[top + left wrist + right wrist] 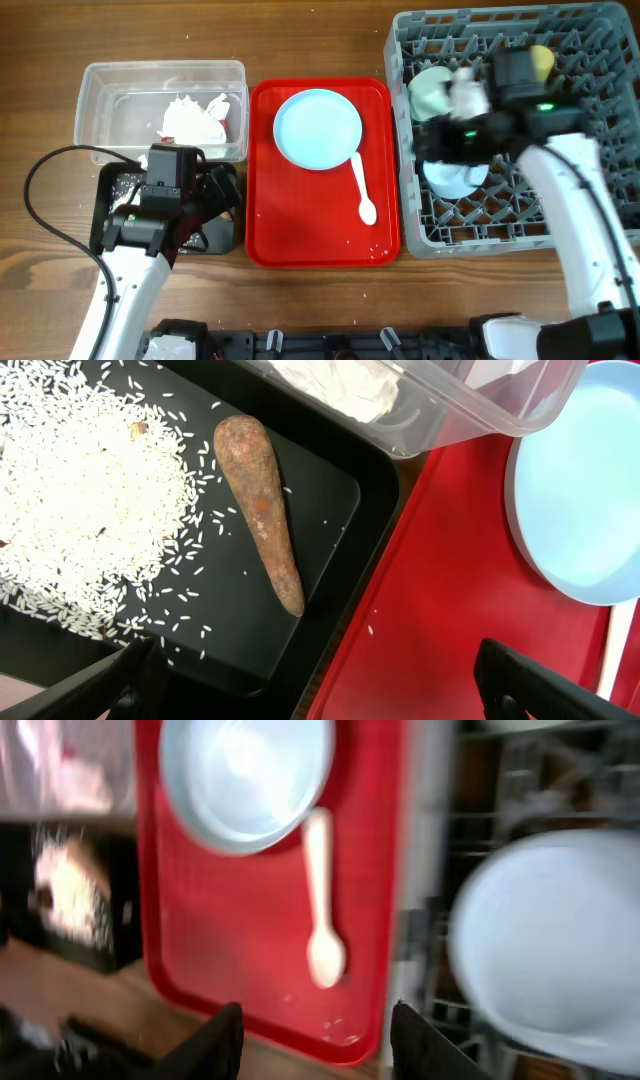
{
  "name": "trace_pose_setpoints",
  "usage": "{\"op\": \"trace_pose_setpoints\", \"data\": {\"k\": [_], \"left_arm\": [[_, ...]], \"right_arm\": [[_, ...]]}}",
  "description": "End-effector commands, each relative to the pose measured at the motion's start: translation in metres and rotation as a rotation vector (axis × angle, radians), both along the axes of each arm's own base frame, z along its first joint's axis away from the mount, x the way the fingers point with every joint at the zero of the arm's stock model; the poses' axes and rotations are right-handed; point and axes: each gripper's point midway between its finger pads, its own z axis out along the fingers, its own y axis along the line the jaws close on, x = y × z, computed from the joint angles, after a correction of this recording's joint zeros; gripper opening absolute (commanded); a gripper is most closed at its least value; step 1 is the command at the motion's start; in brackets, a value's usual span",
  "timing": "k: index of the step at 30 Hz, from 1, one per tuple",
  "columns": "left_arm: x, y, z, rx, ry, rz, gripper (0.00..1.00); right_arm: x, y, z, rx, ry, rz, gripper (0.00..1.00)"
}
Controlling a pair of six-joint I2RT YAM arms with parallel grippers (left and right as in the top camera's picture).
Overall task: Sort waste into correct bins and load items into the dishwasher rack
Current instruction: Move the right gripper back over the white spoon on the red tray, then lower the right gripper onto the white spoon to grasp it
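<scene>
My left gripper (213, 198) is open and empty, low over the right end of the black bin (108, 192). In the left wrist view (315, 675) its fingers straddle the bin's edge. The bin holds the brown carrot-shaped root (262, 510) and rice crumbs (90, 500). The clear bin (100, 100) holds white tissue (190, 120) and the red-and-white wrapper (224, 110). The light blue plate (318, 127) and white spoon (362, 190) lie on the red tray (310, 225). My right gripper (440, 140) is open and empty over the left edge of the dishwasher rack (600, 60).
The rack holds a pale green bowl (430, 92), a yellow cup (541, 60) and a small light blue bowl (455, 180). The right wrist view is blurred and shows the spoon (322, 900), the plate (245, 775) and the blue bowl (545, 940).
</scene>
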Motion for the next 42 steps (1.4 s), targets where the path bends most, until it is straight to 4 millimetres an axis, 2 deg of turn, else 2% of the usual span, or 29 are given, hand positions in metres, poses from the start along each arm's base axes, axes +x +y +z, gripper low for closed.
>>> {"op": "trace_pose_setpoints", "data": {"k": [1, 6, 9, 10, 14, 15, 21, 27, 32, 37, 42], "left_arm": [[0.001, 0.001, 0.0, -0.003, -0.001, 0.0, 1.0], [0.001, 0.001, 0.0, -0.003, -0.002, 0.0, 1.0], [0.001, 0.001, 0.0, -0.003, -0.001, 0.0, 1.0], [0.001, 0.001, 0.0, -0.003, -0.001, 0.0, 1.0], [0.001, 0.001, 0.0, -0.003, -0.001, 0.0, 1.0], [0.001, 0.001, 0.0, -0.003, -0.001, 0.0, 1.0], [0.001, 0.001, 0.0, -0.003, -0.001, 0.001, 1.0], [0.001, 0.001, 0.0, -0.003, -0.002, 0.001, 1.0], [0.001, 0.001, 0.0, -0.003, -0.002, 0.0, 1.0], [0.001, 0.001, 0.0, -0.004, -0.002, 0.001, 1.0], [0.001, 0.001, 0.0, -0.003, -0.002, 0.0, 1.0]], "right_arm": [[-0.009, 0.03, 0.004, -0.101, -0.051, 0.049, 0.48], [-0.023, 0.064, 0.002, -0.165, -0.079, 0.063, 0.46], [-0.028, 0.079, 0.003, -0.187, -0.107, 0.058, 0.38], [-0.029, 0.082, 0.003, -0.197, -0.115, 0.053, 0.34], [-0.032, 0.098, -0.009, -0.175, -0.123, 0.01, 0.05], [-0.032, 0.101, -0.014, -0.17, -0.125, 0.01, 0.04], [-0.043, 0.094, -0.056, -0.201, -0.074, 0.01, 0.04], [-0.043, 0.093, -0.081, -0.209, -0.098, 0.046, 0.04], [-0.046, 0.082, -0.118, -0.238, -0.116, 0.041, 0.04], [-0.048, 0.05, -0.158, -0.352, -0.132, -0.087, 0.04], [-0.049, 0.047, -0.164, -0.369, -0.13, -0.065, 0.06]]}}
